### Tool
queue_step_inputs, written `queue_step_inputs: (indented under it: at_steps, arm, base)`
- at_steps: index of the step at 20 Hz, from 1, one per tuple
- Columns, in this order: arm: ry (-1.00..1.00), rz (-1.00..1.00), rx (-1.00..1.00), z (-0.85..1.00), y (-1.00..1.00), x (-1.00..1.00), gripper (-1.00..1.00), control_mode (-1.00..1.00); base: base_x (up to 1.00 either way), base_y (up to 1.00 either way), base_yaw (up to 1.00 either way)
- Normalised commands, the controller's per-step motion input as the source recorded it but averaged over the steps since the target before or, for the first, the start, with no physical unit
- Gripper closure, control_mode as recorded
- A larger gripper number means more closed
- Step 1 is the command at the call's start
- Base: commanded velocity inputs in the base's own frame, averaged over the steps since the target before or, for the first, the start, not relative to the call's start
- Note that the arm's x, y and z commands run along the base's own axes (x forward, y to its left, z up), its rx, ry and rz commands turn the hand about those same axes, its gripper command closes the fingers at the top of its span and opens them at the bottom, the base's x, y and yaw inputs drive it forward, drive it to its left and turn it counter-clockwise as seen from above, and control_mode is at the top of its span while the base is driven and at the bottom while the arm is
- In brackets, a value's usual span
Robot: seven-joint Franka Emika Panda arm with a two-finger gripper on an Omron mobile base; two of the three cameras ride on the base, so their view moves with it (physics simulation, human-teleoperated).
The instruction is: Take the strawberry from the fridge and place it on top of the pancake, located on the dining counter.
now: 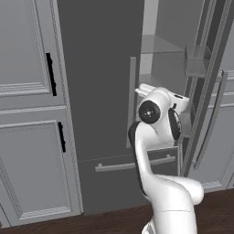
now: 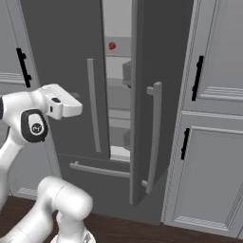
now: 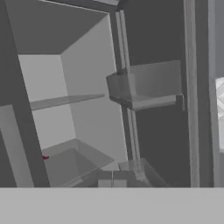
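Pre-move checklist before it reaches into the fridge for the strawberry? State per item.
1. Fridge right door open: ok, it stands ajar and the interior shows between the doors.
2. Strawberry located: ok, a red berry on an upper shelf in the right base view.
3. Gap wide enough for the hand: cannot tell; it looks narrow and the left door is shut.
4. Fingers open for a grasp: not ok, the tips sit together, shut, nothing between them.
5. Hand aimed at the strawberry: not ok; in the hand view only a red sliver shows at the left, behind the door edge.
6. Door bin clear of the path: cannot tell.
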Motion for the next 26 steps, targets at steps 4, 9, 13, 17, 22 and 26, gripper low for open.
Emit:
queue_step_inputs:
  at_steps: [4, 9, 13, 17, 22, 26]
  arm:
    - [0.00, 0.00, -0.01, -0.44, -0.14, 0.67, 1.00, -1.00]
    - [0.00, -0.05, 0.00, -0.19, -0.49, 0.44, 1.00, -1.00]
    - [0.00, -0.16, 0.00, -0.09, -0.55, 0.40, 1.00, -1.00]
    - [0.00, -0.18, 0.00, -0.16, -0.65, 0.34, 1.00, -1.00]
    - [0.00, -0.09, 0.00, -0.30, -0.83, 0.64, 1.00, -1.00]
    - [0.00, -0.01, 0.00, -0.31, -0.68, 0.65, 1.00, -1.00]
  base:
    - [0.00, 0.00, 0.00]
    - [0.00, 0.00, 0.00]
    - [0.00, 0.00, 0.00]
    - [0.00, 0.00, 0.00]
    - [0.00, 0.00, 0.00]
    - [0.00, 0.00, 0.00]
